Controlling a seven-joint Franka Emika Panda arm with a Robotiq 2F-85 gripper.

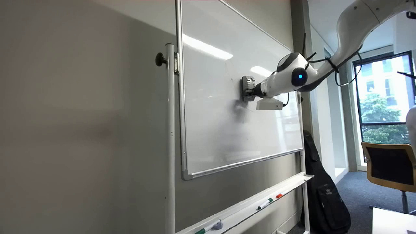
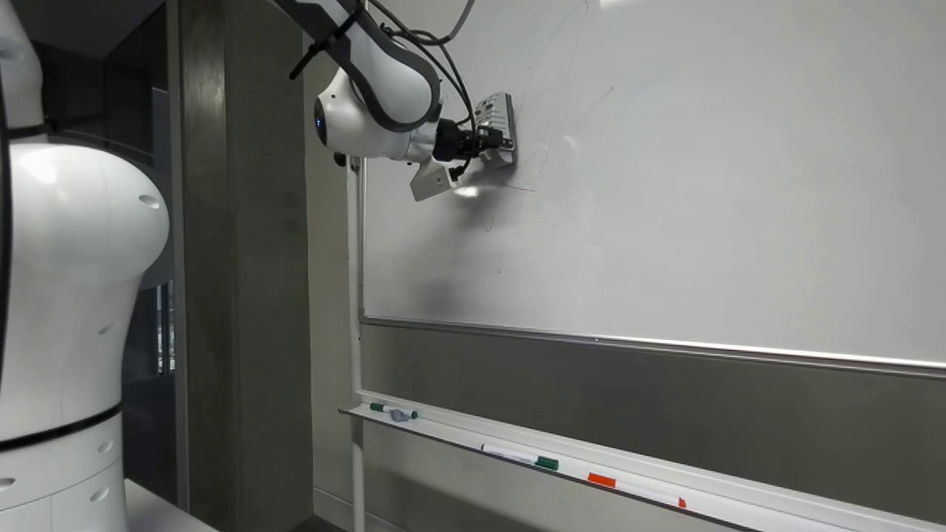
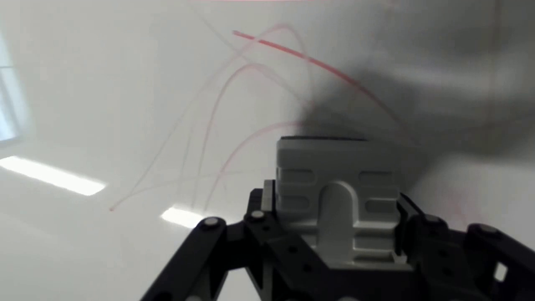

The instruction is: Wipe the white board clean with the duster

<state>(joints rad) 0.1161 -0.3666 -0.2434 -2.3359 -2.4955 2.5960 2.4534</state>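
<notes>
"While the arm [image 1: 356,24] extends from the right in an exterior view, what does the gripper [image 3: 335,217] have hold of?"

"The duster [image 1: 248,85]. As seen in the wrist view, the fingers [image 3: 267,196] are parted only as far as the duster between them, one against its left side, one against its right."

"And where is the duster?"

"High at the board [image 1: 211,130], well above the lower edge, pictured taller than wide in both exterior views. Its dark face is turned to the glossy white surface, its pale, ridged back toward the gripper."

"Touching?"

"Against the board or just off it; the views leave that unsettled."

"What marks show?"

"A bold red stroke [image 3: 319,64] slants down to the right in the wrist view, fading near the duster's upper right corner. Fainter pink loops [image 3: 284,26] cross it and spread to the left of the duster."

"Below?"

"A white tray [image 2: 447,431] carries two green-capped pens [image 2: 510,454] and, to their right, a red-capped pen [image 2: 602,480]. A grey lump [image 2: 399,416], too small to identify, lies beside the left-hand pen."

"Farther off?"

"In an exterior view, a black bag [image 1: 326,195] stands just beside the tray's far end, with a tan-framed chair [image 1: 390,165] to its right and a window [image 1: 380,107] beyond."
</notes>
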